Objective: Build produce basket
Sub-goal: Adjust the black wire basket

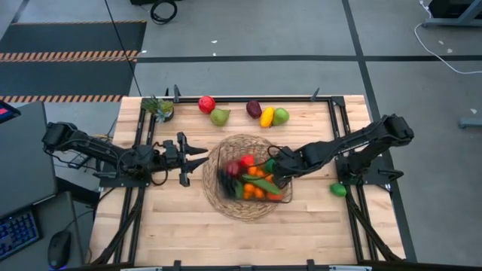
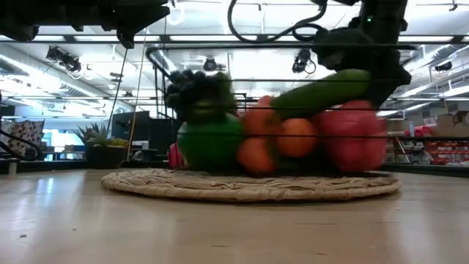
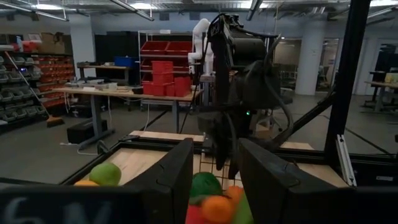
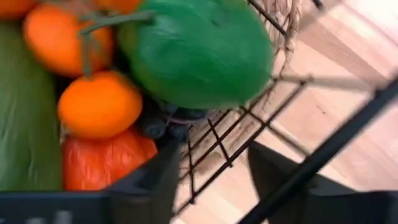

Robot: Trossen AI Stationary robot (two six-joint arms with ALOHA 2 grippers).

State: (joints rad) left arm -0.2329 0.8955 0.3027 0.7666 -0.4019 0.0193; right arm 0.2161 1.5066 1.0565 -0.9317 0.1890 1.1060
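Observation:
The black wire basket point(image 1: 285, 196) stands on the round woven mat point(image 1: 242, 212) in the middle of the table. It holds produce point(image 1: 252, 179): oranges, a red apple, dark grapes, a green cucumber and other green pieces. My right gripper point(image 1: 273, 161) points steeply down at the middle of the basket's right side, open, with the mesh wall point(image 4: 219, 144) between its fingers. My left gripper point(image 1: 201, 155) hovers partly open just left of the mat, level, with nothing between its fingers point(image 3: 177, 180). My right gripper straddles the basket's mesh wall from above. One finger point(image 4: 155, 183) is inside, next to the grapes and an orange, and the other point(image 4: 280, 180) is outside over the bare table. A gap shows beside the wire; whether the pads touch it, I cannot tell.
Along the far edge lie a red apple point(image 1: 206, 104), a green pear point(image 1: 220, 117), a purple plum point(image 1: 254, 109), a yellow lemon point(image 1: 266, 117) and a green fruit point(image 1: 280, 116). Another green piece point(image 1: 338, 190) lies at the right. A small potted plant point(image 1: 160, 108) stands at the far left.

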